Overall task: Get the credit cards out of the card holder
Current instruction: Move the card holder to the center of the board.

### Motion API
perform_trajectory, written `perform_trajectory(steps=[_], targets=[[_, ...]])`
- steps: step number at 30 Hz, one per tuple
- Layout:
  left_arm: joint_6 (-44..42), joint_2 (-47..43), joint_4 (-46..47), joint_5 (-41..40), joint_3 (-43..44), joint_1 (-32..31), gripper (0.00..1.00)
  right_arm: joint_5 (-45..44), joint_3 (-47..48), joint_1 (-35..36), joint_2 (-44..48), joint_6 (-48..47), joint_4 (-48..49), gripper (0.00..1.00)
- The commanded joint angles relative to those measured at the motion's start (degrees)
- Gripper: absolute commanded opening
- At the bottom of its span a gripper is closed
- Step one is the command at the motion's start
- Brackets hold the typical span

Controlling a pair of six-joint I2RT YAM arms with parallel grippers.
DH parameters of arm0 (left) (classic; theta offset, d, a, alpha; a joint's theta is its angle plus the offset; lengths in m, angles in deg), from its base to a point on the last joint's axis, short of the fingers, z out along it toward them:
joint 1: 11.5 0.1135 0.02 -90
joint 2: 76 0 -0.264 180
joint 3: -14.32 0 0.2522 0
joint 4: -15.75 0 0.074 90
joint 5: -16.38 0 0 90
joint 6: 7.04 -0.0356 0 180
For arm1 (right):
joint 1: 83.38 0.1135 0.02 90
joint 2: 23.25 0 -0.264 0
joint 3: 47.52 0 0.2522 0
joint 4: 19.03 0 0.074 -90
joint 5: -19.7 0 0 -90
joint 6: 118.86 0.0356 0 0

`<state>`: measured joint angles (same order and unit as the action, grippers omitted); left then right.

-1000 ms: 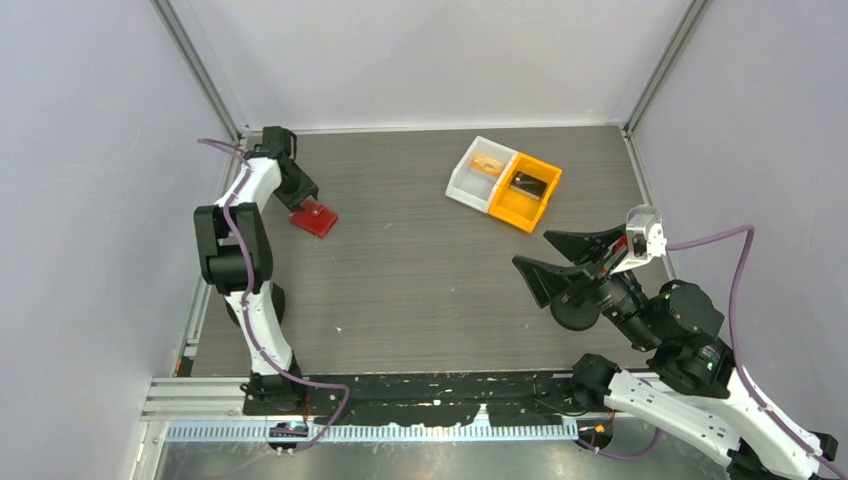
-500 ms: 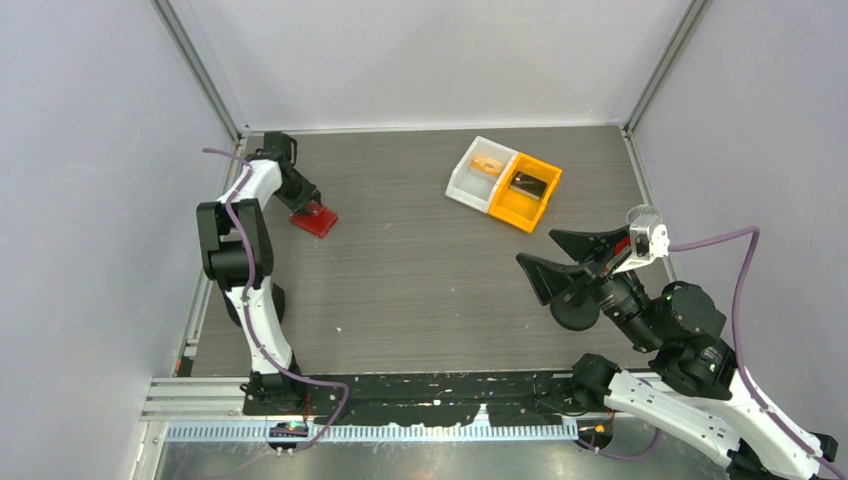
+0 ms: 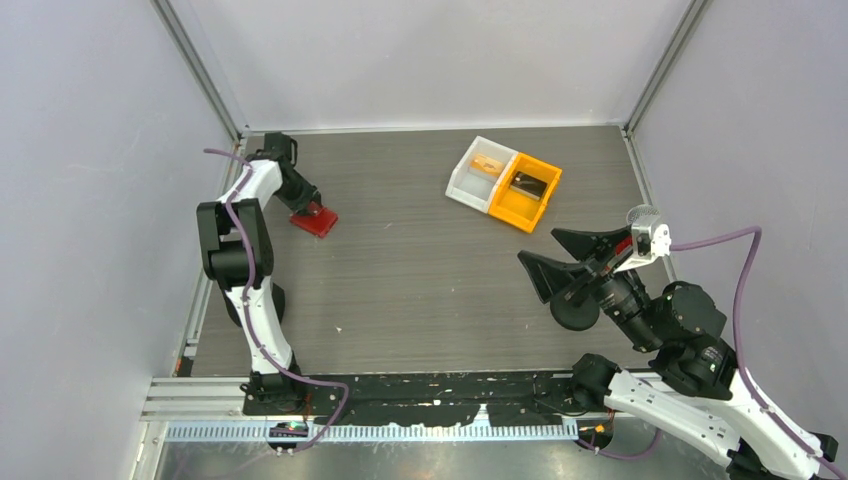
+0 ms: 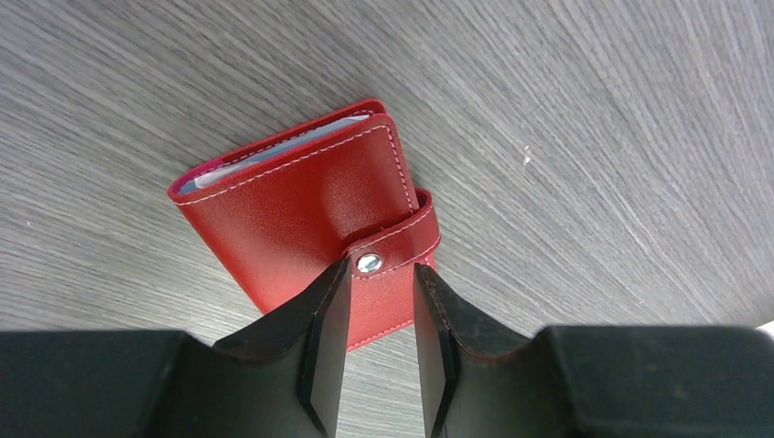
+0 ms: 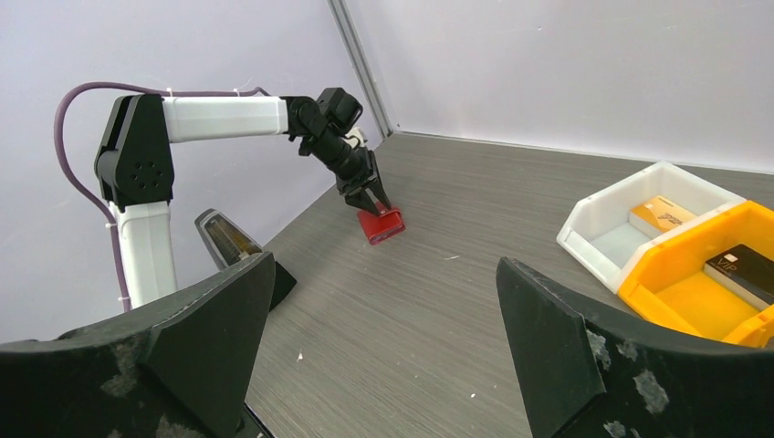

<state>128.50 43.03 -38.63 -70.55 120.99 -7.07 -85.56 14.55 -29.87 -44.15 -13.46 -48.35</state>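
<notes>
The red card holder (image 3: 315,219) lies shut on the table at the far left, its strap snapped closed. In the left wrist view the card holder (image 4: 301,210) shows a pale lining at its far edge; no card shows in it. My left gripper (image 4: 381,269) stands over it, jaws a narrow gap apart, the fingertips (image 4: 336,278) on either side of the silver snap (image 4: 369,264). It shows in the top view (image 3: 308,208) and the right wrist view (image 5: 372,196). My right gripper (image 3: 537,247) is wide open and empty, raised at the right. An orange-tan credit card (image 3: 488,165) lies in the white bin.
A white bin (image 3: 466,182) and an orange bin (image 3: 512,213) stand joined at the back right; the orange one holds a dark card (image 3: 528,185). Both bins show in the right wrist view, white bin (image 5: 598,246), orange bin (image 5: 680,301). Walls enclose the table.
My left gripper and the card holder have barely moved. The right arm has drifted a little to the right.
</notes>
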Motion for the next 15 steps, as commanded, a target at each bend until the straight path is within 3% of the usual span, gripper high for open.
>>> perform_trajectory(steps=[1, 15], targets=[[-2.0, -2.9, -1.5, -0.1, -1.0, -0.8, 0.34, -2.3, 1.6, 0.2, 1.4, 0.3, 0.9, 1.0], [-5.4, -9.1, -1.9, -0.2, -9.4, -3.9, 0.35, -4.3, 0.7, 0.2, 5.0, 1.7, -0.2, 0.98]])
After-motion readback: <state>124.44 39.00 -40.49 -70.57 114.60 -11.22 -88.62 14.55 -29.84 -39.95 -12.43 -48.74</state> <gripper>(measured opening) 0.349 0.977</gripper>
